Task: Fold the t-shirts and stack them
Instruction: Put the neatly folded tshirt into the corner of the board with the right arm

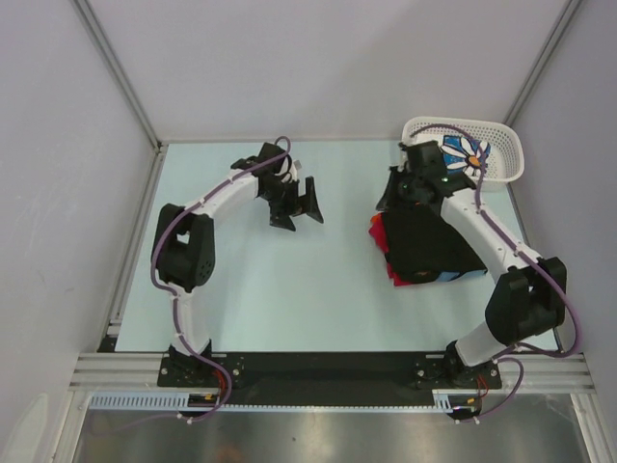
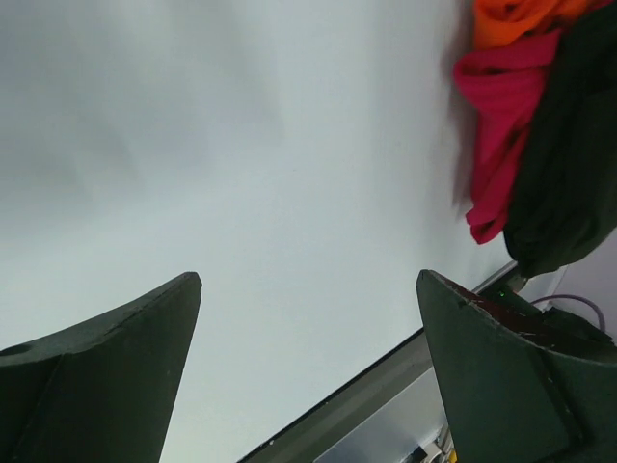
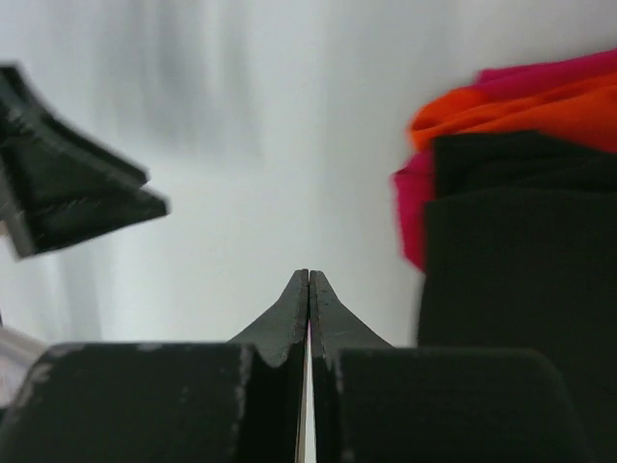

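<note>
On bench, right of centre: folded stack, black on top. In basket, far right corner: daisy shirt, just beyond right tool, pressed together, empty. Left tool spread apart, empty, well left. Probably right arm's pick.

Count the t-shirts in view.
4: a black t-shirt, a red t-shirt and an orange t-shirt stacked on the table, right side; a daisy-print t-shirt in the basket. Others may hide beneath.

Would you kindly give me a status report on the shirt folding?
Left claw open, empty. Right claw shut, empty. T-shirts stacked at right; daisy shirt in basket. Nothing in the way.
</note>
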`<state>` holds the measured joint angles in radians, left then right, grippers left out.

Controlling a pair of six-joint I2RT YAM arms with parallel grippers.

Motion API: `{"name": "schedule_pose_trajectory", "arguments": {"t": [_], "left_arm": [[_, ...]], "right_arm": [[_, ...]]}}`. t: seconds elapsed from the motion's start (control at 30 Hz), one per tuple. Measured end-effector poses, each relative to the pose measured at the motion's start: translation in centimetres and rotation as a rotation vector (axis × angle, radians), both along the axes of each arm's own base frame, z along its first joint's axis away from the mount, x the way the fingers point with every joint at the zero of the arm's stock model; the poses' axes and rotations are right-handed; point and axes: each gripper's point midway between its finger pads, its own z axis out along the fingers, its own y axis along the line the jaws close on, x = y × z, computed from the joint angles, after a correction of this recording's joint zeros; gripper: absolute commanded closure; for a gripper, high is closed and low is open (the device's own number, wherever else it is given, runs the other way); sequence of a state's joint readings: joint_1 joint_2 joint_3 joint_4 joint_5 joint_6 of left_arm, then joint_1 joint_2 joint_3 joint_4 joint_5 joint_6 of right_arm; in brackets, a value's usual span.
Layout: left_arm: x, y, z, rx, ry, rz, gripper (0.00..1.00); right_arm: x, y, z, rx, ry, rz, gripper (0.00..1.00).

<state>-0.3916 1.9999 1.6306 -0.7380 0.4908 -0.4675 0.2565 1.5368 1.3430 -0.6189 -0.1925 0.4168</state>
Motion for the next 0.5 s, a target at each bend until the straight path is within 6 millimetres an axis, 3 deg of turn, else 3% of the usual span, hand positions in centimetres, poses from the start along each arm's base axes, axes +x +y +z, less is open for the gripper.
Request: {"name": "schedule_pose_trajectory", "arguments": {"t": [0.1, 0.2, 0.5], "left_arm": [[-0.5, 0.7, -0.7, 0.024, 0.018, -0.004, 0.0], [0.0, 1.1, -0.5, 0.028, -0.004, -0.003, 0.0], [0.3, 1.6, -0.6, 0.032, -0.015, -0.007, 0.0]], "right_arm": [[-1.8, 4.3, 0.1, 0.008, 0.015, 0.118, 1.0], [-3.2, 6.5, -1.0, -0.001, 0.06, 0.175, 1.0], [-5.9, 6.8, -9.1, -0.133, 0.267, 0.194, 1.0]]}}
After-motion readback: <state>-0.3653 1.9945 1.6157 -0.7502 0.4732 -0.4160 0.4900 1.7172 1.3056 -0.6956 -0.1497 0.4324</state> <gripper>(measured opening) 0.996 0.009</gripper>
